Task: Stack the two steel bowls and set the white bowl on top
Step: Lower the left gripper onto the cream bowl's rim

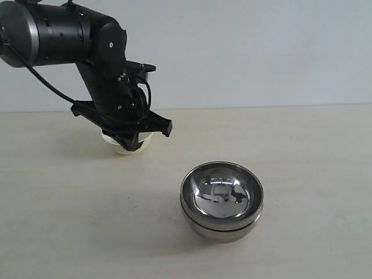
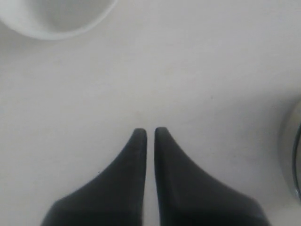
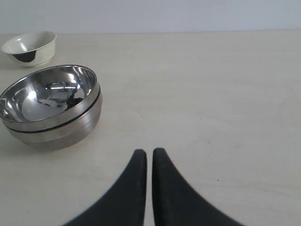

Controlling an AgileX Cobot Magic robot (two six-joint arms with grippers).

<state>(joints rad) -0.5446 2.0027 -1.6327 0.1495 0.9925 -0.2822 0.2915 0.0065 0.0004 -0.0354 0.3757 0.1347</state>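
Note:
The two steel bowls (image 1: 221, 200) sit nested one inside the other near the middle of the table; the right wrist view shows the same stack (image 3: 49, 106). The white bowl (image 1: 118, 146) stands alone at the back left, mostly hidden behind the left arm, and its black mark shows in the right wrist view (image 3: 30, 47). My left gripper (image 1: 135, 142) hangs just in front of it, shut and empty (image 2: 150, 132); the bowl's rim (image 2: 51, 19) lies beyond the fingertips. My right gripper (image 3: 149, 153) is shut on nothing, some way from the steel stack.
The beige table (image 1: 314, 163) runs back to a pale wall. A steel rim (image 2: 294, 150) shows at the edge of the left wrist view. The right arm is outside the exterior view.

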